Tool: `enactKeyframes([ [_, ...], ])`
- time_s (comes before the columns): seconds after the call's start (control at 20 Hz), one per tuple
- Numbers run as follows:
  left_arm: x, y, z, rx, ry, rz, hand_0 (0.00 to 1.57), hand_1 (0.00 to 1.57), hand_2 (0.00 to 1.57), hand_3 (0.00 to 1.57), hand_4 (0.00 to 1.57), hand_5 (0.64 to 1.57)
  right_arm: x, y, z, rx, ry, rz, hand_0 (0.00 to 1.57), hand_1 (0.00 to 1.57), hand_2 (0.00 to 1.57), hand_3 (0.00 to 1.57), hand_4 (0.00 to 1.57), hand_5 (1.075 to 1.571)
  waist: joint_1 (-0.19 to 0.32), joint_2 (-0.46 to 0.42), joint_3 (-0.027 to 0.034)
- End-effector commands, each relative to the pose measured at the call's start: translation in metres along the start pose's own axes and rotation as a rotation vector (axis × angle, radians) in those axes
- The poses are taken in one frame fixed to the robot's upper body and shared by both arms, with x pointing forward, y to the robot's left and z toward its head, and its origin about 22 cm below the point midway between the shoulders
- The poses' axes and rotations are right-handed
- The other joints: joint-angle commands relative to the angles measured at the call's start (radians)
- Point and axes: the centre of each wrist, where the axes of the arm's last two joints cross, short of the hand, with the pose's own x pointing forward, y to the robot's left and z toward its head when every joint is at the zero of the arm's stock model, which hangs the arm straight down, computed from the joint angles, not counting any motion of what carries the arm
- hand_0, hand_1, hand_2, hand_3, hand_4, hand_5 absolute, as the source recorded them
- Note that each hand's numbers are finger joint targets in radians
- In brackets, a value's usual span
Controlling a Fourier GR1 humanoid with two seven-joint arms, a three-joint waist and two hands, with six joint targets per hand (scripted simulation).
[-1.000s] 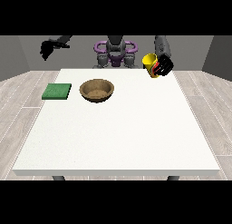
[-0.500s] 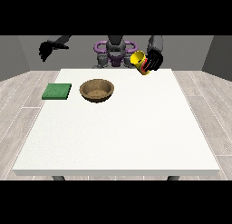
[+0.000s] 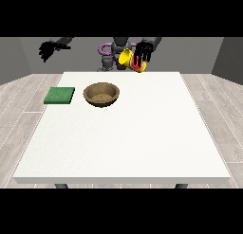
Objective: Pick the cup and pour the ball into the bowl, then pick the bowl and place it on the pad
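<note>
A: At upper centre, the hand at the view's right wraps the tilted yellow cup; ball hidden. No writing legible.

B: Bowl beside green pad, apart. Hand at the view's left: fingers indistinct.

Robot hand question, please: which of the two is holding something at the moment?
The robot hand at the view's right, curled round the tilted yellow cup; the robot hand at the view's left holds nothing.

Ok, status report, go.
Hand at view's right holds cup aloft, tilted. Other hand raised, holding nothing. Bowl beside pad. Nothing between.
</note>
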Motion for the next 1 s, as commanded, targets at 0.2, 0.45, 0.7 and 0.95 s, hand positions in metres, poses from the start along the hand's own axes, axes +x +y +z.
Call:
enactKeyframes([
  [0.2,0.077,-0.007,0.002,-0.026,-0.235,-0.393,1.48,1.48,1.57,1.57,1.57,1.098,0.016,-0.026,-0.004,0.027,-0.021,0.002,0.0,0.0,0.0,0.0,0.0,1.571,-0.039,0.026,0.0003],
  [0.45,0.098,-0.011,0.004,-0.038,-0.383,-0.728,1.53,1.53,1.57,1.57,1.56,1.164,0.004,-0.012,-0.009,0.008,-0.025,-0.01,0.0,0.0,0.0,0.0,0.0,1.57,-0.017,0.017,0.0007],
  [0.7,0.125,-0.027,0.026,-0.093,-0.491,-0.894,1.46,1.46,1.57,1.57,1.48,1.216,-0.003,-0.025,0.005,-0.002,0.04,-0.024,0.0,0.0,0.0,0.0,0.0,1.571,0.011,-0.049,-0.0008],
  [0.95,0.121,-0.021,0.019,-0.066,-0.506,-0.961,1.45,1.45,1.57,1.57,1.53,1.129,0.007,-0.007,-0.016,0.016,0.022,-0.009,0.0,0.0,0.0,0.0,0.0,1.57,0.003,-0.01,-0.0022],
])
